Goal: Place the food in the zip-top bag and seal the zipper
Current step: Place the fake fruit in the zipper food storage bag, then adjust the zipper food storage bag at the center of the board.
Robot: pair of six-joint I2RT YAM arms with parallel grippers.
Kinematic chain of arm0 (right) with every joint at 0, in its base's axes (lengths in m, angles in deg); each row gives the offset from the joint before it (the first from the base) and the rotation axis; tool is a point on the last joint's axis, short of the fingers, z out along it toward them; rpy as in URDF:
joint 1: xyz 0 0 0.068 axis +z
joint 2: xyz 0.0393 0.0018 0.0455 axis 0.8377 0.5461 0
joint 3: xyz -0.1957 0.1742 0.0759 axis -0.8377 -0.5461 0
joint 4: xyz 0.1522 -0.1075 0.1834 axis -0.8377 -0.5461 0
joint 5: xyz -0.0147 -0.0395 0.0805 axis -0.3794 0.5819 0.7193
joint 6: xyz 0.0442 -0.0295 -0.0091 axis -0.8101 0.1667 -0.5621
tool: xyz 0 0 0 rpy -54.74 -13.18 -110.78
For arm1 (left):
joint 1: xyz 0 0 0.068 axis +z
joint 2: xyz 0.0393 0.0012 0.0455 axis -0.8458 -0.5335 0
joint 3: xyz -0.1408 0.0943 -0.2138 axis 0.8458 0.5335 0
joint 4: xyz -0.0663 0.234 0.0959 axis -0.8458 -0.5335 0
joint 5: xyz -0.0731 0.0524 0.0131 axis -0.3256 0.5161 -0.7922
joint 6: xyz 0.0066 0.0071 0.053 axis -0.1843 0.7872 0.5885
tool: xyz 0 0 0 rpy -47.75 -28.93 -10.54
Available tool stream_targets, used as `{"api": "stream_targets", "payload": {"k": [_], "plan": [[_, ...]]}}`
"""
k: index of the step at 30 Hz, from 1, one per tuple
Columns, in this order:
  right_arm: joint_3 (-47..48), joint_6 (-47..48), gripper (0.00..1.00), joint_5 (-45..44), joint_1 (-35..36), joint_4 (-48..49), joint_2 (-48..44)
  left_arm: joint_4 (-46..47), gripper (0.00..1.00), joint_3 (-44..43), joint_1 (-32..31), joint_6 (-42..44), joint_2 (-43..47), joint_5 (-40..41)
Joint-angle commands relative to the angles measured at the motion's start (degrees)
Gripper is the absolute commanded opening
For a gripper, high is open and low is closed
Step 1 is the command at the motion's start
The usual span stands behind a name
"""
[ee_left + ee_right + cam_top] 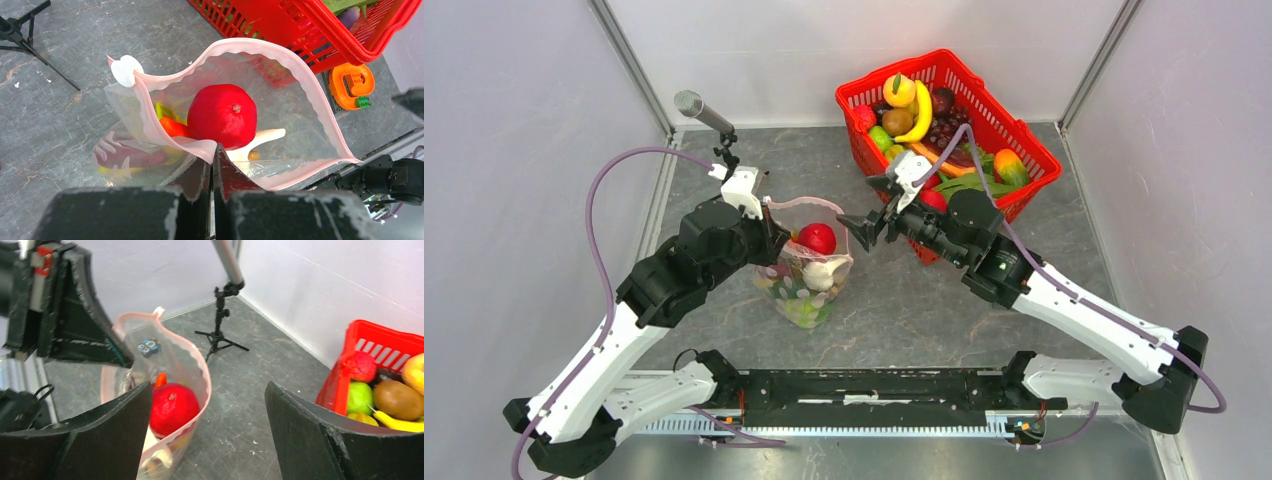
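The clear zip-top bag (807,285) stands open in the middle of the table, its pale pink zipper (280,57) spread in a wide loop. A red round fruit (223,116) lies on top inside it, over an orange carrot (172,126) and a white piece. My left gripper (213,150) is shut on the near rim of the bag and holds the mouth up. My right gripper (861,228) is open and empty, just right of the bag's mouth. In the right wrist view the bag (165,355) and the red fruit (173,407) show beside the left finger.
A red mesh basket (1024,150) with several toy fruits, among them a yellow banana (920,112), stands at the back right, behind my right arm. A small tripod with a microphone (704,112) stands at the back left. An orange clamp (351,85) lies near the basket.
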State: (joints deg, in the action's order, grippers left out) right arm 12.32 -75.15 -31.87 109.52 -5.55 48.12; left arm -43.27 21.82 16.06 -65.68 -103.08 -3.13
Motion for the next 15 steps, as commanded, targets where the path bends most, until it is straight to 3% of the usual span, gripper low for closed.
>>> {"api": "stream_targets", "payload": {"k": [1,4,8,15], "plan": [[4.45,-2.81,0.87,-8.26,0.18,-5.32,2.69,3.69,0.02,-0.11,0.30,0.13,0.15,1.27],[5.80,-5.28,0.86,-5.19,0.19,-9.82,5.07,3.64,0.02,-0.19,0.30,-0.01,0.15,1.30],[1.27,-7.18,0.87,-2.99,0.20,-6.41,2.59,3.70,0.02,-0.12,0.30,-0.12,0.28,1.60],[-13.78,-5.37,0.95,9.17,0.16,15.40,-9.58,4.17,0.02,-0.03,0.30,-0.47,0.32,1.88]]}}
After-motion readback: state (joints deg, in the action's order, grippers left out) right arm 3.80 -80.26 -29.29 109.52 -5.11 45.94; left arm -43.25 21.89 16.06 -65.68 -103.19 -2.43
